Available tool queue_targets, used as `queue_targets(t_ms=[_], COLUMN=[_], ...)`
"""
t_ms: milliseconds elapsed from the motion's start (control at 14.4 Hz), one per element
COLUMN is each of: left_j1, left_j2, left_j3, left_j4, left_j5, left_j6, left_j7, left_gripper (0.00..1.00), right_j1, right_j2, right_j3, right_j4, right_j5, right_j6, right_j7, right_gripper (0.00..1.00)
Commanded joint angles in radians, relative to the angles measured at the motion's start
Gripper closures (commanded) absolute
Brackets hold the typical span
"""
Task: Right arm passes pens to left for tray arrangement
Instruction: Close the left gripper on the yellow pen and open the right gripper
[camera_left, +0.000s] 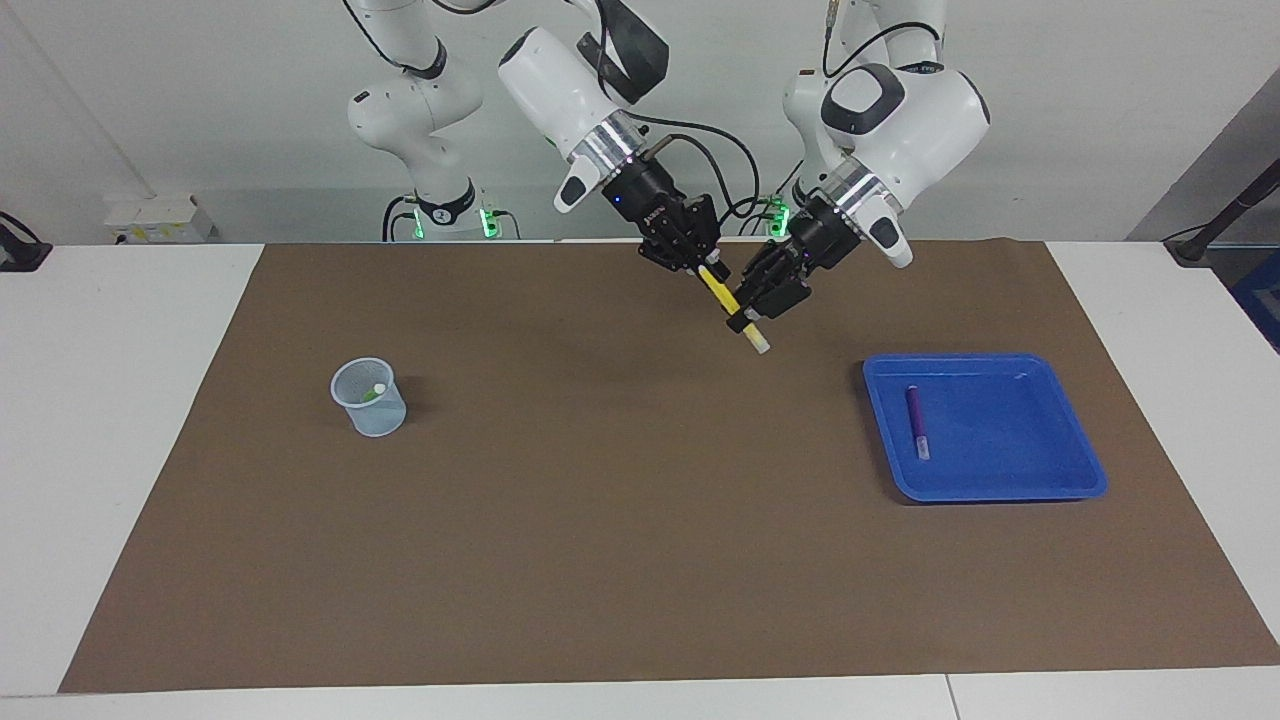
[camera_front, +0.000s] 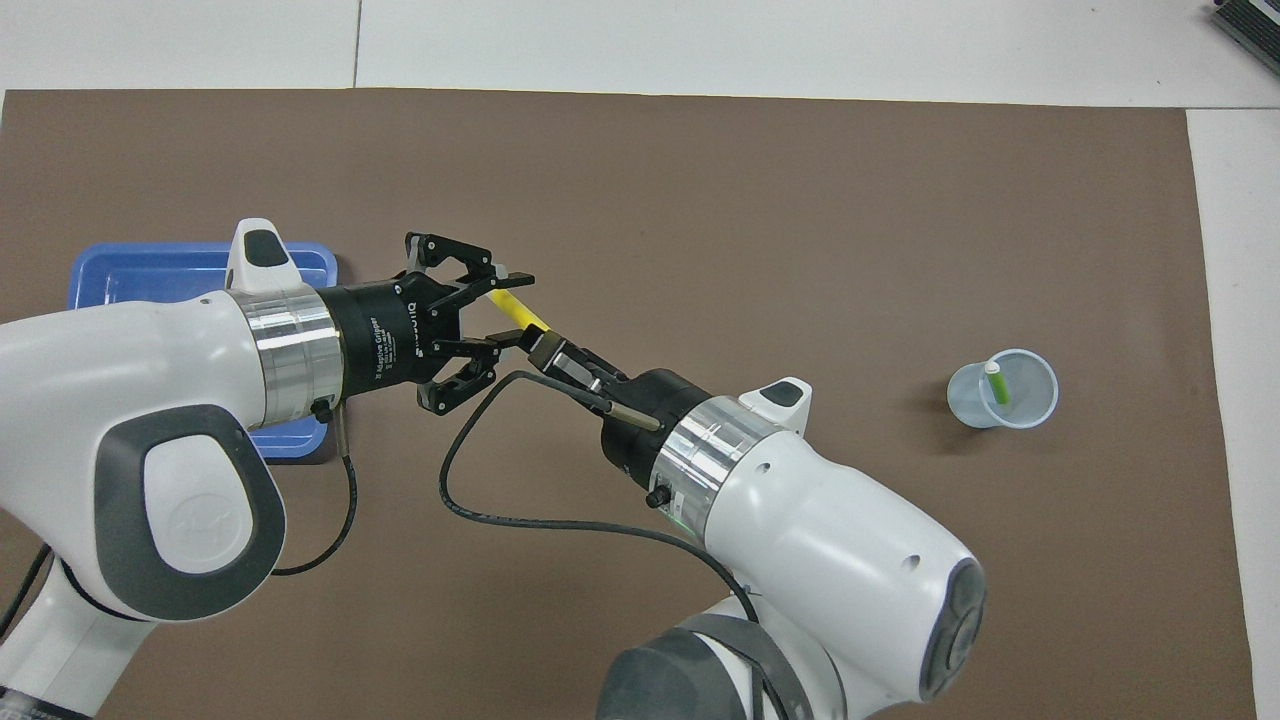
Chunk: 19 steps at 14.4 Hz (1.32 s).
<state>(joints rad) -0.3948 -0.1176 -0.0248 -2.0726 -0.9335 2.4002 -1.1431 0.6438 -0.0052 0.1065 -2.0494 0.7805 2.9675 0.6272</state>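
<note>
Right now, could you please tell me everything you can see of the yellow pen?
The yellow pen is a slim marker with a bright yellow barrel and a whitish tip at its lower end. It hangs tilted in the air over the brown mat, between cup and tray. The right end effector is shut on its upper end, and the left end effector has its fingers around the lower part, near the tip.

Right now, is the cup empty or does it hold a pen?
Not empty: the cup holds the green pen, standing tilted inside it.
</note>
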Motion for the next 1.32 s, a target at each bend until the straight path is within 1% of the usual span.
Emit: queue_targets(t_ms=[0,139,417,486,556,625,695,764,903,973,1042,1181,1250], left_j1=[0.014,0.014,0.014,0.014,0.014,0.016,0.016,0.016,0.036,0.039,0.042,0.056,0.063], left_j2=[-0.020,-0.024,-0.025,-0.025,-0.025,-0.025,-0.025,-0.025,-0.025,-0.025,-0.024,-0.024,-0.024], left_j3=[-0.003,-0.003,-0.001,-0.001,-0.001,-0.001,-0.001,-0.001,-0.001,-0.001,-0.001,-0.001,-0.001], left_j4=[-0.009,-0.009,-0.009,-0.009,-0.009,-0.009,-0.009,-0.009,-0.004,0.002,0.006,0.009,0.009], left_j5=[-0.007,-0.007,-0.007,-0.007,-0.007,-0.007,-0.007,-0.007,-0.004,-0.002,0.001,0.047,0.076], left_j6=[-0.027,-0.029,-0.056,-0.056,-0.058,-0.059,-0.061,-0.065,-0.084,-0.096,-0.105,-0.131,-0.154], left_j7=[0.016,0.011,0.010,0.010,0.010,0.010,0.010,0.010,0.013,0.016,0.017,0.025,0.042], left_gripper=[0.87,1.00,1.00,1.00,1.00,1.00,1.00,1.00,1.00,1.00,1.00,1.00,1.00], right_j1=[0.002,0.002,0.000,-0.004,-0.007,-0.007,-0.010,-0.019,-0.091,-0.130,-0.180,-0.283,-0.326], right_j2=[-0.004,-0.004,-0.004,-0.002,-0.001,0.001,-0.002,-0.010,-0.030,-0.036,-0.042,-0.045,-0.048], right_j3=[0.002,0.002,0.002,0.001,0.001,0.001,0.001,-0.007,-0.010,-0.011,-0.011,-0.010,-0.011], right_j4=[-0.001,-0.001,0.000,0.005,0.008,0.009,0.012,0.014,0.041,0.052,0.063,0.100,0.106], right_j5=[0.029,0.029,0.029,0.029,0.029,0.029,0.028,0.026,-0.003,-0.039,-0.106,-0.238,-0.283], right_j6=[0.018,0.018,0.012,0.007,0.002,-0.001,-0.016,-0.066,-0.256,-0.356,-0.449,-0.658,-0.742], right_j7=[-0.011,-0.011,-0.009,-0.006,-0.001,-0.003,-0.006,-0.017,-0.065,-0.117,-0.176,-0.298,-0.375], right_gripper=[1.00,1.00,1.00,0.86,0.11,0.00,0.00,0.00,0.00,0.00,0.00,0.00,0.00])
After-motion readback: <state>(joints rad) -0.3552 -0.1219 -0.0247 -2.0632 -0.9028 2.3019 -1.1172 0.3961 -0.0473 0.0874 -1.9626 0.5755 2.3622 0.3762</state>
